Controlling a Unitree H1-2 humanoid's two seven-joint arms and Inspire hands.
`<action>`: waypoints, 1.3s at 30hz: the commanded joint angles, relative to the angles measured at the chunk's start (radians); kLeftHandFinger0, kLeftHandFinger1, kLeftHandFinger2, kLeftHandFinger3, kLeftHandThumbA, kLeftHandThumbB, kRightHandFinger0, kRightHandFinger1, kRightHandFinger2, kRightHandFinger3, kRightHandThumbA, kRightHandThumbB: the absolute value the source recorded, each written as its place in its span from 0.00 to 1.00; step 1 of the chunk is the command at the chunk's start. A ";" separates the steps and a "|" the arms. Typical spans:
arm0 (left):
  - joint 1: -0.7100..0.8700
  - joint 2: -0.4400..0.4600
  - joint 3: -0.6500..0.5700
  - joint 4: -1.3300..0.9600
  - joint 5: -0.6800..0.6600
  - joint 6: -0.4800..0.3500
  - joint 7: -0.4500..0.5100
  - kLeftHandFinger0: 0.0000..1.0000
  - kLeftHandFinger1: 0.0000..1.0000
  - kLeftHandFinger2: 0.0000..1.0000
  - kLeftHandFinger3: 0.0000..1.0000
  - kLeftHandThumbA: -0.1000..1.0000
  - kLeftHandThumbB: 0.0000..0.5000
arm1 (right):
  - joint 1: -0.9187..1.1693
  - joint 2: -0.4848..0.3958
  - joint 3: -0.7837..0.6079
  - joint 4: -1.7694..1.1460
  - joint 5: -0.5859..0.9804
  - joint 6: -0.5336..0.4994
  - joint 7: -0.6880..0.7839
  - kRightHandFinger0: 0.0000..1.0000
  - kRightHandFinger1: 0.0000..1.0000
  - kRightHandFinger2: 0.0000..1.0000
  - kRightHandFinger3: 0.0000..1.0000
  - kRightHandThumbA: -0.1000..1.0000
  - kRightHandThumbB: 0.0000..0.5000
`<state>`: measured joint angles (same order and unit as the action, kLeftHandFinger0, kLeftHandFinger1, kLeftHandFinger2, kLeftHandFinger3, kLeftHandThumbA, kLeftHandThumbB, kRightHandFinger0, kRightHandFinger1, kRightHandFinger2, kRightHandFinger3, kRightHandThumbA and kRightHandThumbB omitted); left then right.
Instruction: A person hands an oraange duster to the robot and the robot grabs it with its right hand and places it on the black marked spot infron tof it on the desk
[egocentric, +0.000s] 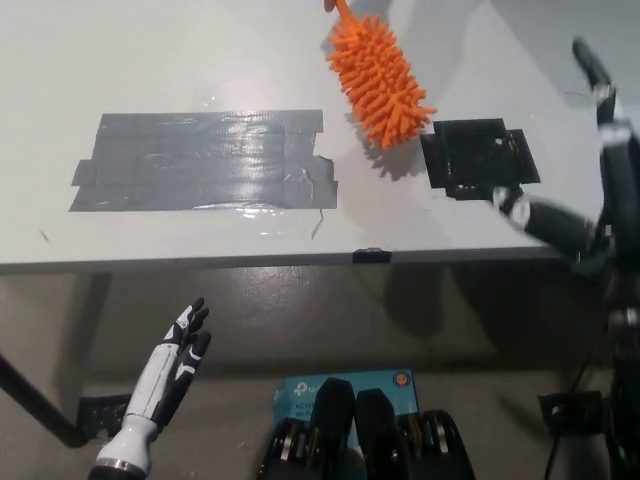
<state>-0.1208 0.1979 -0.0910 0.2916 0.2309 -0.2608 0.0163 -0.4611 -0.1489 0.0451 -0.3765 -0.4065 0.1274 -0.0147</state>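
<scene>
The orange duster, a bristly, spiky oblong, hangs tilted over the far right part of the white bench, just left of the black marked spot. At the near left the white left hand rests below the bench edge, fingers straight and slightly spread, holding nothing. A wide patch of glossy, wrinkled grey tape lies flat on the bench. The black spot is square with ragged taped edges. At the right the black right hand is raised, fingers spread wide, empty.
</scene>
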 joint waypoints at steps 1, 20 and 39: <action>-0.012 0.000 0.007 -0.014 0.004 -0.036 0.015 1.00 1.00 1.00 1.00 1.00 0.42 | -0.286 -0.037 -0.004 0.150 -0.024 0.270 0.113 1.00 1.00 1.00 1.00 1.00 0.66; -0.032 -0.009 0.011 -0.032 -0.004 -0.027 0.012 1.00 1.00 1.00 1.00 1.00 0.42 | -0.894 0.044 -0.006 1.327 0.109 0.190 0.129 1.00 1.00 1.00 1.00 1.00 0.77; -0.028 -0.011 0.007 -0.050 -0.005 -0.020 0.003 1.00 1.00 1.00 1.00 1.00 0.42 | -1.005 0.049 0.056 1.750 0.074 0.107 0.057 1.00 1.00 1.00 1.00 1.00 0.76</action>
<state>-0.1292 0.1906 -0.0904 0.2819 0.2305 -0.2607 0.0151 -1.3789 -0.0909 0.0854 1.3378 -0.3517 0.3014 0.0736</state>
